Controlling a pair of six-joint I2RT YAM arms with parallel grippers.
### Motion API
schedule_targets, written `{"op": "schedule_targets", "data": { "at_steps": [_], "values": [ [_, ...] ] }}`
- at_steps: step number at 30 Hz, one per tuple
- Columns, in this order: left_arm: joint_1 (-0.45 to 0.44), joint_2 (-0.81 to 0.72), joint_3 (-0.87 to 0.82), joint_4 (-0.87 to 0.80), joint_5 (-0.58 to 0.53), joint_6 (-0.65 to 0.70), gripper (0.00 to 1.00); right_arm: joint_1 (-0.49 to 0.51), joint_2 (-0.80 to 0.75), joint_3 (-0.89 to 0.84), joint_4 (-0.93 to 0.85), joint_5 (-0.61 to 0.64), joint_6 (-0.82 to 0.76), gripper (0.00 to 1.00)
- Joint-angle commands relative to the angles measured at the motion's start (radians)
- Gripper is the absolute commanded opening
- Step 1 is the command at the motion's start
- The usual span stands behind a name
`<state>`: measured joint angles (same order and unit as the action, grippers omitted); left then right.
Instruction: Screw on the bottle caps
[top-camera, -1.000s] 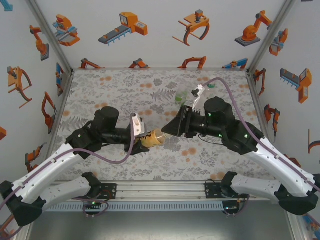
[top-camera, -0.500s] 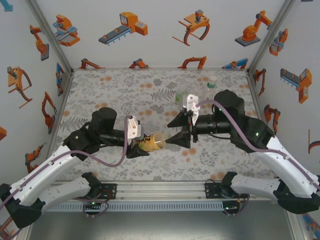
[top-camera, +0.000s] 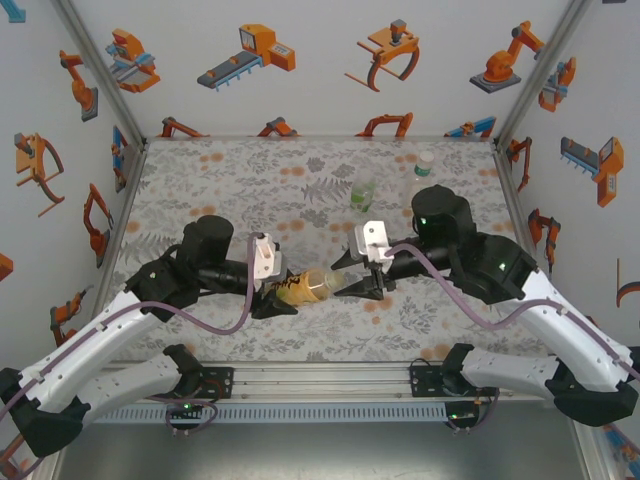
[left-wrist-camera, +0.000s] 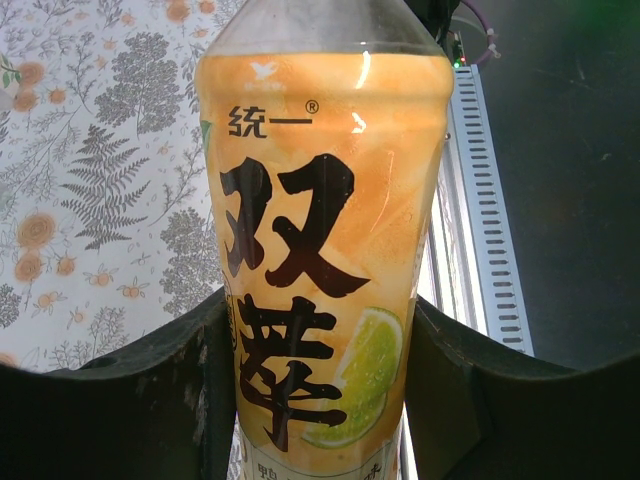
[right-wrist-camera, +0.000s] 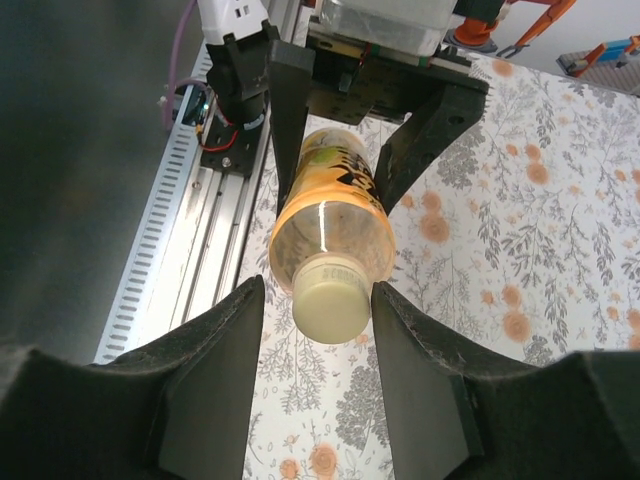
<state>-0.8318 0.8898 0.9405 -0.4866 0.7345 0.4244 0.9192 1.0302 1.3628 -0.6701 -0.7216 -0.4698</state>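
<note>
The amber-yellow bottle (left-wrist-camera: 320, 200) lay on its side above the surface (top-camera: 230, 180), clamped around its lower body between the matte black fingers of the left hand (left-wrist-camera: 320, 335). Its glossy plastic label was orange-yellow. It carried "统一" with a small ® in thin black type, two heavy brush-style characters "双萃" below that, and a picture of a cut lime slice near the bottom edge. The shoulder above the label was clear, smooth and rounded. A pale yellowish cap (right-wrist-camera: 333, 300), round with a finely ribbed skirt, sat on the neck, which pointed toward the right hand (right-wrist-camera: 318, 300). That hand's broad black fingers stood narrowly apart on either side of the cap, with a sliver of surface showing on one side. Whether a pad pressed the cap was hard to tell. The surface was covered in a grey fern and orange flower print. Far back on it stood a translucent green bottle (top-camera: 363, 190) and a clear bottle (top-camera: 424, 172) with a green-white band, both upright.
</note>
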Motion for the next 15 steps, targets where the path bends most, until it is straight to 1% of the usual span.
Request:
{"op": "schedule_targets", "data": {
  "at_steps": [1,10,13,15],
  "values": [
    [-0.005,-0.015,0.035,0.0,0.034,0.016,0.0,0.004,-0.009,-0.017,0.0,-0.005,-0.032,0.45],
    [-0.004,-0.014,0.035,0.002,0.035,0.011,0.0,0.004,-0.021,-0.035,0.014,0.01,-0.03,0.33],
    [-0.004,-0.015,0.035,0.003,0.034,0.01,0.0,0.004,-0.021,-0.037,0.013,0.017,-0.026,0.26],
    [-0.004,-0.015,0.034,0.003,0.032,0.01,0.0,0.004,-0.022,-0.04,0.026,0.035,0.017,0.19]
  ]
}}
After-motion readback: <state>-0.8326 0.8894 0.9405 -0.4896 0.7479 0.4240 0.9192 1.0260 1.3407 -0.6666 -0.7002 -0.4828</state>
